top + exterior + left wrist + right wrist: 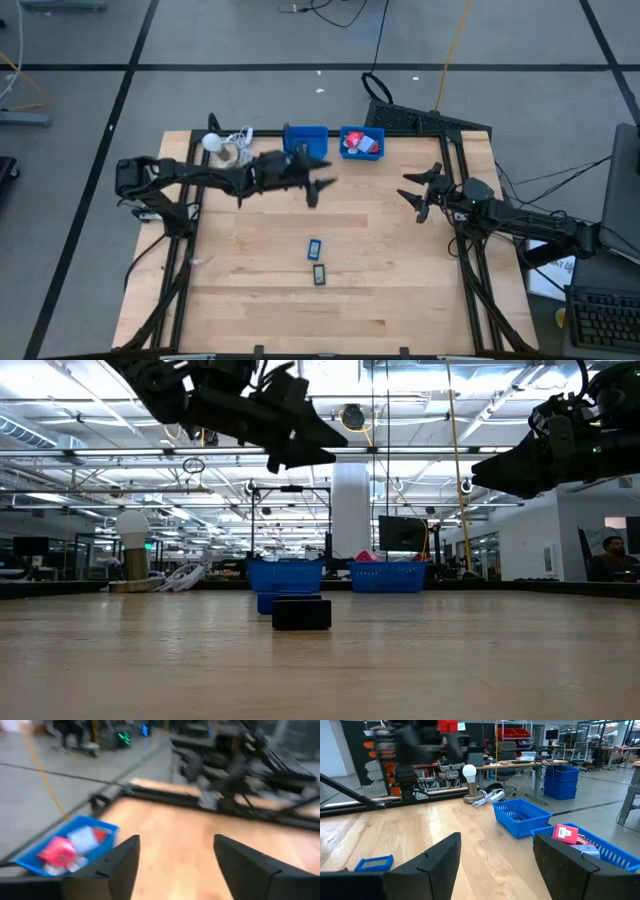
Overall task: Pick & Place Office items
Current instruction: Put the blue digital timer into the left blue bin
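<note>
— Wooden desk (400,300): where do the office items lie?
— Two dark blue rectangles (316,260) mid-desk; red blocks (355,141) in the right bin (362,143).
— Jaws?
— Left gripper (318,183) released, empty, raised beside the left bin (306,139). Right gripper (417,195) released, empty, at the desk's right side.
</note>
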`<action>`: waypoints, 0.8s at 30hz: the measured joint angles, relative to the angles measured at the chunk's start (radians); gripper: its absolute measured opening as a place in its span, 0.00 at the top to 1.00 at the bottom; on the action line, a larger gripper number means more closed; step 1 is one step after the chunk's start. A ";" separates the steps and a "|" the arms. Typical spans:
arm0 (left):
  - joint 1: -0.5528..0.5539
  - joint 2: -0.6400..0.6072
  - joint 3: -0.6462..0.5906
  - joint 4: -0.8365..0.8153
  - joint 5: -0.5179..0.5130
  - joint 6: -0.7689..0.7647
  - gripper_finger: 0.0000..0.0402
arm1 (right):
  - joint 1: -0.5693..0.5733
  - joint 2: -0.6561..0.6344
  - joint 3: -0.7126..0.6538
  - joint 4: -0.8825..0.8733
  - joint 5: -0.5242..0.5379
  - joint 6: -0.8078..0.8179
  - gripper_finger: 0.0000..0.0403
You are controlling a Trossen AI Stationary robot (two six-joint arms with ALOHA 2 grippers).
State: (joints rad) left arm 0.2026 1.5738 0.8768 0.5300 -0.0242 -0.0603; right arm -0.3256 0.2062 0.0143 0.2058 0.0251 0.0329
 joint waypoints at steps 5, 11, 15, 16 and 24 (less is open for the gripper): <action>-0.078 0.001 0.049 -0.303 0.065 -0.060 0.24 | 0.000 0.000 0.000 0.000 0.000 0.000 0.41; -0.169 0.035 0.146 -0.706 0.035 -0.028 0.22 | 0.000 0.000 0.000 0.000 0.000 0.000 0.41; -0.219 0.047 0.146 -0.721 0.057 0.014 0.26 | 0.000 0.000 0.000 0.001 0.000 0.000 0.41; -0.229 0.057 0.146 -0.720 0.066 0.013 0.26 | 0.000 0.000 0.000 0.000 0.000 0.000 0.41; -0.304 0.128 0.148 -0.700 -0.035 -0.101 0.28 | 0.000 0.003 0.000 0.005 0.001 0.000 0.41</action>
State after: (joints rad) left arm -0.1010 1.7020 1.0245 -0.1701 -0.0593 -0.1615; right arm -0.3256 0.2088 0.0143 0.2106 0.0258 0.0329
